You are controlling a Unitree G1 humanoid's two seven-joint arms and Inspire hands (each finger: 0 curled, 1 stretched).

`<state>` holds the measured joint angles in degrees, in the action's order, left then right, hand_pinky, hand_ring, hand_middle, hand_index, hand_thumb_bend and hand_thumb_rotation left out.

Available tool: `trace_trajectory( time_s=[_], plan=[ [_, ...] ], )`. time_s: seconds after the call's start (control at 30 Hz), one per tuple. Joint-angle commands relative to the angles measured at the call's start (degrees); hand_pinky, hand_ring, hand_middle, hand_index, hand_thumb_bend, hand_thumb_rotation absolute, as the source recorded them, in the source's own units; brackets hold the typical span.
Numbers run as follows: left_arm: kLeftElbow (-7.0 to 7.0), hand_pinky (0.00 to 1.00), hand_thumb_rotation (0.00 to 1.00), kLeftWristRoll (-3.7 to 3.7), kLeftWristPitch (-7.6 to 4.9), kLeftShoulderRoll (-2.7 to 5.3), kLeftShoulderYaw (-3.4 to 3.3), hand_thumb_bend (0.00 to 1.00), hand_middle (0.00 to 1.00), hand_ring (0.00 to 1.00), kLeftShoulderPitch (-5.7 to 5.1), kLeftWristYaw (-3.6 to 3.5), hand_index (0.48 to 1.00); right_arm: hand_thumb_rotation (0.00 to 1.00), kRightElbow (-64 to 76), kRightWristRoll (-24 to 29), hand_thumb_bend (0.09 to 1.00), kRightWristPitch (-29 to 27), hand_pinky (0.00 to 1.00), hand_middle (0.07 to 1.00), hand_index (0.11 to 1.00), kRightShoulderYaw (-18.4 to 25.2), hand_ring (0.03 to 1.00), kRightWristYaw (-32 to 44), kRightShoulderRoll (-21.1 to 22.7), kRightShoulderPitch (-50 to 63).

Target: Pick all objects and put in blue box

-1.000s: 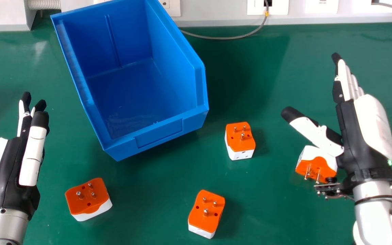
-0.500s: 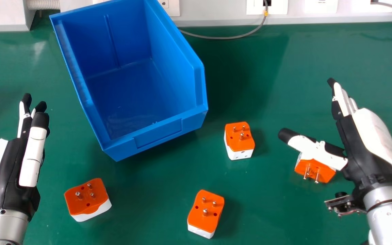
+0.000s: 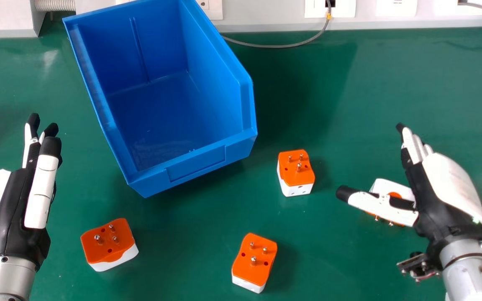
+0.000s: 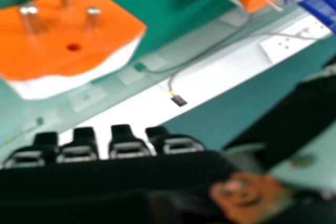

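**Right hand (image 3: 435, 196) spread open, thumb above a plug adapter (image 3: 395, 187)**

The green table (image 3: 375, 96) lies beneath everything. The one blue box (image 3: 195, 163) sits on it between the two hands, just right of the left fingers and well apart from the right ones, to their left.

The right hand's fingers are straight and close together, the thumb stretched far out to the side; it has hold of nothing. The left hand (image 3: 15, 209) also has extended fingers and an empty grasp. Small lettering on its wrist ring (image 3: 4, 271) is too tiny to tell.

There are four orange-and-white plug adapters. One is partly covered by the right thumb in the head view; whether they touch, I cannot tell. A second (image 3: 296, 171) lies left of that thumb's tip and slightly farther forward. A third (image 3: 254, 261) is left of the thumb and nearer the robot. The fourth (image 3: 109, 242) rests right of the left hand, nearer the robot than its fingertips. In the right hand view, two adapters appear beyond the fingertips. Smallest are the metal pins (image 3: 298, 166).
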<state>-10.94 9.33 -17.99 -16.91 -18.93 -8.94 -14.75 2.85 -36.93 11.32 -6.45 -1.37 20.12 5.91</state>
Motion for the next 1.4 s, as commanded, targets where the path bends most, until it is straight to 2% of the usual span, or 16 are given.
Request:
trace_trajectory(
  time_s=[0.0, 0.2, 0.27, 0.3, 0.37, 0.5, 0.6, 0.73, 0.87, 1.03, 1.37],
  plan=[
    [0.93, 1.0, 1.0, 0.32, -0.64, -0.57, -0.25, 0.77, 1.0, 1.0, 0.23, -0.02, 1.0, 0.74, 0.59, -1.29, 0.809, 0.95, 1.0, 1.0, 1.0, 0.18, 1.0, -0.38, 0.94, -0.86],
    [0.97, 1.0, 1.0, 0.81, -0.56, -0.6, -0.45, 0.77, 1.0, 1.0, 0.16, -0.36, 1.0, 0.75, -0.87, -1.98, 0.834, 3.2, 1.0, 1.0, 1.0, -1.29, 1.0, 2.41, 2.13, -2.18],
    [0.54, 1.0, 1.0, 0.93, -0.82, -0.5, -0.46, 0.77, 1.0, 1.0, 0.38, -0.47, 1.0, 0.76, -2.01, -1.93, 0.852, 3.43, 1.0, 1.0, 1.0, -1.71, 1.0, 3.2, 2.61, -3.0],
    [0.33, 1.0, 1.0, 0.88, -0.98, -0.49, -0.44, 0.77, 1.0, 1.0, 0.49, -0.48, 1.0, 0.76, -2.76, -2.0, 0.862, 3.58, 1.0, 1.0, 1.0, -1.9, 1.0, 3.45, 2.79, -3.53],
    [0.86, 1.0, 1.0, 0.6, -0.83, -0.34, -0.22, 0.77, 1.0, 1.0, 0.44, -0.25, 1.0, 0.76, -3.95, -2.04, 0.864, 4.01, 1.0, 1.0, 1.0, -2.19, 1.0, 3.77, 3.0, -4.7],
    [-0.08, 1.0, 1.0, 0.38, -1.08, -0.32, -0.05, 0.77, 1.0, 1.0, 1.0, -0.15, 1.0, 0.75, -6.06, -2.34, 0.855, 4.83, 1.0, 1.0, 1.0, -2.71, 1.0, 4.56, 3.75, -7.9],
    [-0.16, 1.0, 1.0, 0.36, -1.25, -0.27, 0.02, 0.77, 1.0, 1.0, 1.08, -0.12, 1.0, 0.75, -8.19, -2.72, 0.852, 4.9, 1.0, 1.0, 1.0, -3.3, 1.0, 5.3, 4.69, -10.18],
    [0.28, 1.0, 1.0, -0.21, -1.3, -0.18, 0.24, 0.77, 1.0, 1.0, 0.89, 0.31, 1.0, 0.74, -10.54, -3.01, 0.853, 6.03, 1.0, 1.0, 1.0, -4.19, 1.0, 6.63, 5.63, -12.13],
    [-0.82, 1.0, 1.0, 0.08, -1.34, -0.29, 0.1, 0.77, 1.0, 1.0, 1.39, 0.18, 1.0, 0.73, -11.67, -3.64, 0.858, 8.5, 1.0, 1.0, 1.0, -5.58, 1.0, 8.26, 6.13, -13.81],
    [0.1, 1.0, 1.0, 0.05, -1.04, -0.26, 0.08, 0.77, 1.0, 1.0, 1.06, 0.35, 1.0, 0.72, -13.45, -3.52, 0.854, 10.39, 1.0, 1.0, 1.0, -6.92, 1.0, 10.36, 6.91, -16.39],
    [-0.34, 1.0, 1.0, 0.25, -1.48, -0.42, -0.12, 0.77, 1.0, 1.0, 1.08, 0.07, 1.0, 0.62, -14.66, -3.93, 0.861, 13.44, 1.0, 1.0, 1.0, -10.15, 1.0, 18.28, 10.5, -20.32]
  ],
)
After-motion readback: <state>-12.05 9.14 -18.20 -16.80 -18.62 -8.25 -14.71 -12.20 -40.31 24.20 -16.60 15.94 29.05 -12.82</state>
